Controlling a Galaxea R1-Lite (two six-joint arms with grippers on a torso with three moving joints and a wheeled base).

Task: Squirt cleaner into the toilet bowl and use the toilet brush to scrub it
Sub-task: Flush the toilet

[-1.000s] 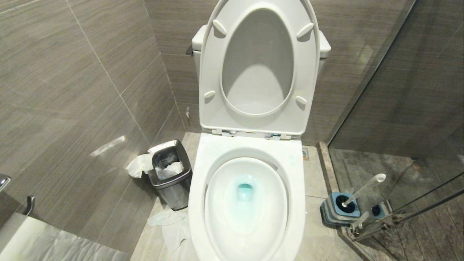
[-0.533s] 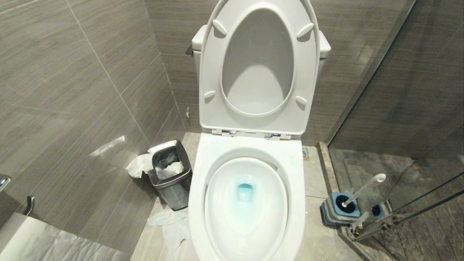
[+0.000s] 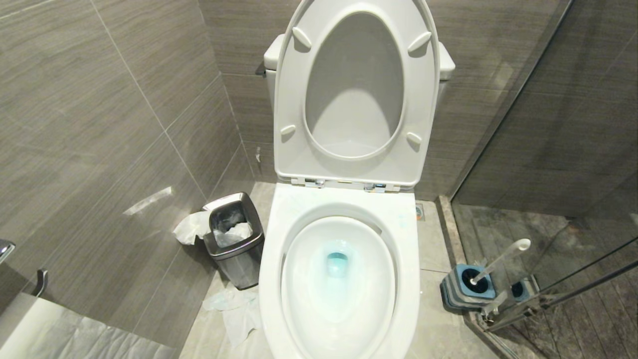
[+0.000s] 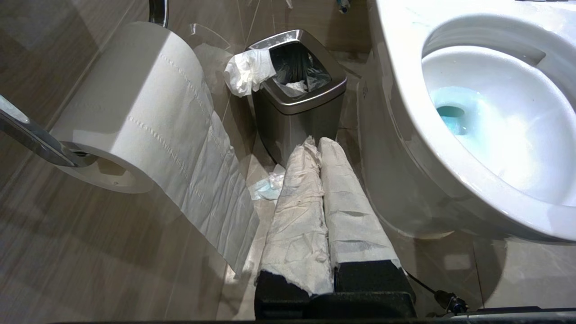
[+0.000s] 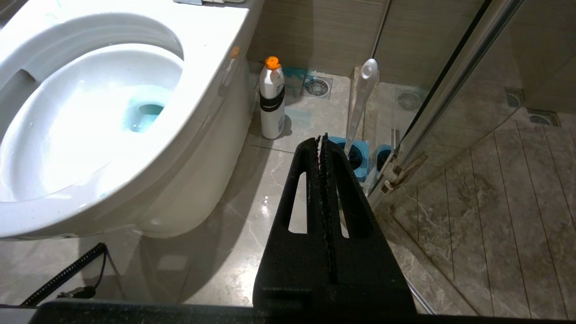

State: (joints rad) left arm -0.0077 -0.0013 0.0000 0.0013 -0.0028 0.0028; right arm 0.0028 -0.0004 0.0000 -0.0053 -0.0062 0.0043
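Your left gripper (image 4: pixel 317 143) hangs low with its paper-wrapped fingers pressed together, holding nothing — the steel waste bin (image 4: pixel 297 96) just beyond the tips, the toilet paper roll (image 4: pixel 135 108) off to one side. The toilet bowl (image 3: pixel 271 259) stands open, seat up, with teal cleaner (image 3: pixel 337 262) pooled at the drain. Your right gripper (image 5: pixel 322 144) is also closed and empty; the toilet brush (image 5: pixel 360 99) stands in its blue holder (image 5: pixel 355 155) just past the tips — a white bottle (image 5: pixel 272 105) beside the bowl's base.

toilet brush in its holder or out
In. The toilet brush stands tilted in its blue-topped holder on the floor beside the toilet bowl, head hidden inside and only the white handle showing.
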